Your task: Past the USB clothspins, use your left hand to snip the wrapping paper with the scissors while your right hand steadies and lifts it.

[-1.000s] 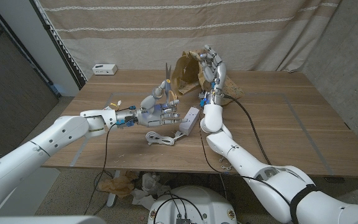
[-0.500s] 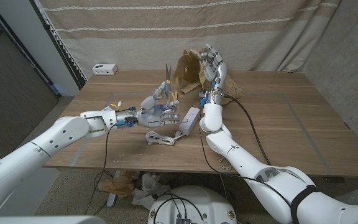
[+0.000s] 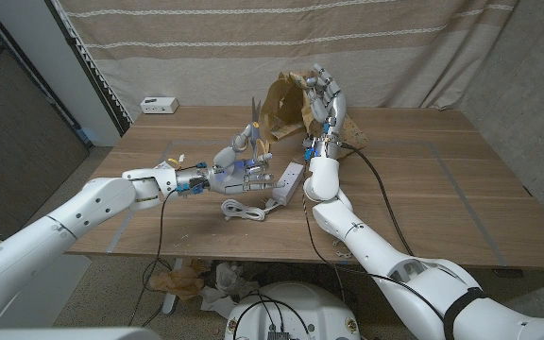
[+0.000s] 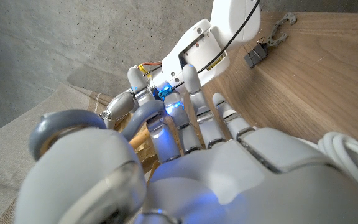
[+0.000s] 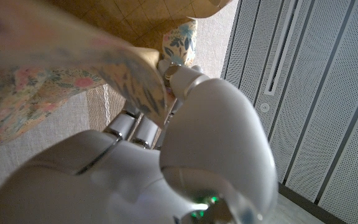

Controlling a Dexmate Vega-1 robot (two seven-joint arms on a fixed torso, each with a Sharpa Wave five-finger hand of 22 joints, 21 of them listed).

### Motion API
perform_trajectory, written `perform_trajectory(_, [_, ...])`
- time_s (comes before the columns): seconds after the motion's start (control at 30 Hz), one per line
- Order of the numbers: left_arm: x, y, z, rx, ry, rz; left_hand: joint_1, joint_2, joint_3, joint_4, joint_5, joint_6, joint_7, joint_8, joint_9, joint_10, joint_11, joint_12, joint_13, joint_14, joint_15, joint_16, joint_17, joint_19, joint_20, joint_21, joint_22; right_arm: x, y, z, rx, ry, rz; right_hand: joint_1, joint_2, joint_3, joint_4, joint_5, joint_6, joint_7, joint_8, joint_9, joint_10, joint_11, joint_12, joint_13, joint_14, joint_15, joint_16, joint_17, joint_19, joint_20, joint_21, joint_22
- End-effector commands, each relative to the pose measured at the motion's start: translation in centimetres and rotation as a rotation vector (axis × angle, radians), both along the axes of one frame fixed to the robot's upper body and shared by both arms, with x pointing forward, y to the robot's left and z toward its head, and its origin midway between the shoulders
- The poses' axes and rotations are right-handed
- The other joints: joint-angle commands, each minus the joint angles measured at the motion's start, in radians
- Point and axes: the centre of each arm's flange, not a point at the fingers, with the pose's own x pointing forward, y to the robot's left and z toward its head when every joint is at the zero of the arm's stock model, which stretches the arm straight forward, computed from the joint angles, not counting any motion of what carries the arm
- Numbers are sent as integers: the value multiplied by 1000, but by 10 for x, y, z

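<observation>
My left hand [image 3: 237, 167] holds the grey-handled scissors [image 3: 251, 126] with their blades pointing up, a little to the left of the wrapping paper [image 3: 281, 107]. The scissor loop [image 4: 73, 127] shows close up in the left wrist view, over my left hand [image 4: 229, 168]. My right hand [image 3: 325, 102] is raised above the table's far middle and grips the brown, flower-printed wrapping paper, holding it up off the wood. The right wrist view shows the paper [image 5: 73, 56] draped over my right hand [image 5: 166, 143]. The blades stand short of the paper's edge.
A white power strip [image 3: 290, 180] and a coiled white cable [image 3: 244, 209] lie on the wooden table [image 3: 442, 198] just in front of my hands. A small white box [image 3: 160, 104] sits at the far left corner. Black cables [image 3: 385, 203] run beside my right arm.
My left hand with the scissors has stayed in place. The right hand keeps the paper up in the same place.
</observation>
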Motion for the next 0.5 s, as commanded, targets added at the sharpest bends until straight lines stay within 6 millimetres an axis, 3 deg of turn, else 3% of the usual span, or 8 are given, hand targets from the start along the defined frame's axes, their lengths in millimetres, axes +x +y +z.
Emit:
perform_trajectory(0.03, [-2,-2,1,9,-14,-11,0,-4,-3,-2,-2,-17,62,6,4,-23,-31,1,5,2,-125,6,4,-4,4,1,1,7,4,-4,-21,20,-15,4,52,150,157,0,-2,-3,0,2,3,-7,-4,1,86,-162,253,283,-1,-155,2,2])
perform_trajectory(0.5, [0,-4,0,-12,5,-32,0,-3,-2,-4,-3,-14,61,7,4,-23,-32,1,5,2,-128,7,4,-4,3,1,1,6,6,-2,-25,17,-6,3,51,151,157,0,-2,-4,1,1,3,-7,-4,5,87,-162,257,284,-3,-156,2,2])
